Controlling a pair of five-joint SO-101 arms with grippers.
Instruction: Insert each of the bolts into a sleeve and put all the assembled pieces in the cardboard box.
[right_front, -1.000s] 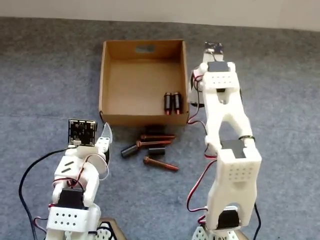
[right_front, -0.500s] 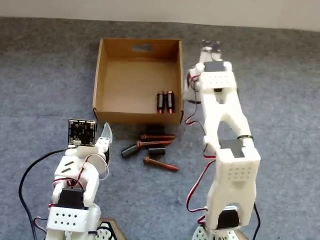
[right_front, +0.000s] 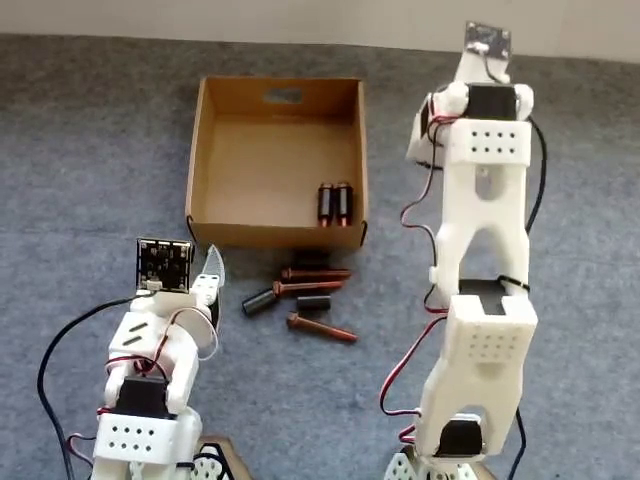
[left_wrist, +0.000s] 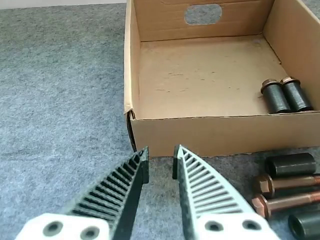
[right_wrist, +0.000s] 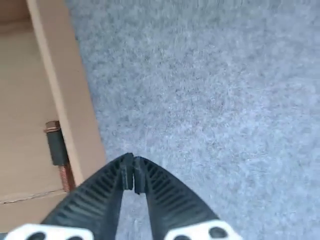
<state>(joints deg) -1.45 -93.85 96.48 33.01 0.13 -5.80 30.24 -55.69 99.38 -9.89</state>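
The cardboard box lies open on the carpet with two assembled pieces side by side at its near right corner. In front of it lie three loose bolts and dark sleeves. My left gripper hovers low before the box's near left corner, slightly open with nothing between its fingers. Bolts and a sleeve lie beside it. My right gripper is shut on nothing, raised over bare carpet just outside the box's right wall. One assembled piece shows inside that wall.
Grey carpet covers the whole table. The right arm stretches along the right side of the box. The left arm's base stands at the near left. Open carpet lies left of the box.
The box slid a little to the left with the two assembled pieces in it. The right arm then lifted and swung away from the box's right wall. The left arm stayed put.
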